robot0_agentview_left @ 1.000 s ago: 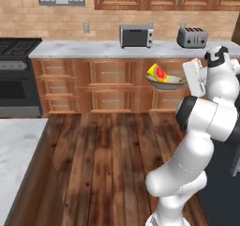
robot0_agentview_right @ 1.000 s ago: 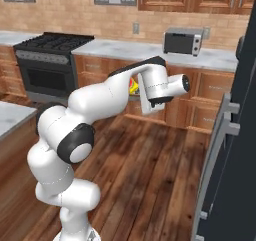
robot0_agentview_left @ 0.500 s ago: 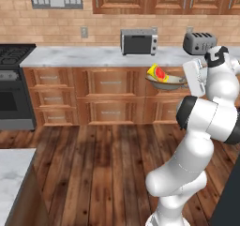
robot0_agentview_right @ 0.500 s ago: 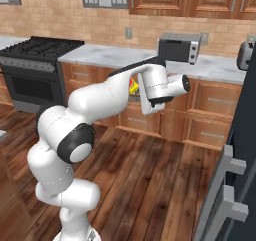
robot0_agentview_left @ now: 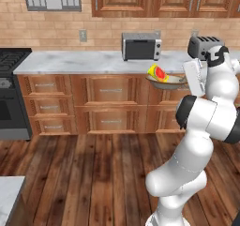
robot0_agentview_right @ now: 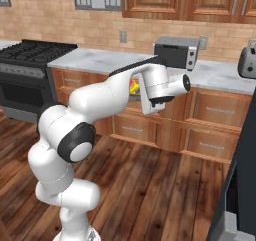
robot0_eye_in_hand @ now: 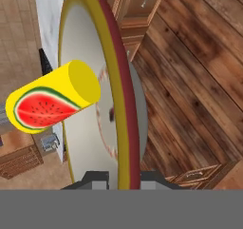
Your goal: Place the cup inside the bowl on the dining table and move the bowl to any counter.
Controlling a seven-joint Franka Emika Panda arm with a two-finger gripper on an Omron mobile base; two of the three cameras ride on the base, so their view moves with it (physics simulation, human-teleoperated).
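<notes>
My pincer (robot0_eye_in_hand: 121,178) clamped on bowl (robot0_eye_in_hand: 118,90) rim, cup (robot0_eye_in_hand: 52,97) lying inside; bowl held in air before counter (robot0_agentview_left: 84,61), near microwave (robot0_agentview_left: 141,45)

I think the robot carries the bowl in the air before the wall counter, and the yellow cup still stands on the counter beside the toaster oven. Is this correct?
Not quite. The cup is not on the counter; it lies tipped inside the bowl, as the left base view and the hand view show. The rest holds: the gripper grips the bowl's rim and holds it in the air in front of the counter.
</notes>
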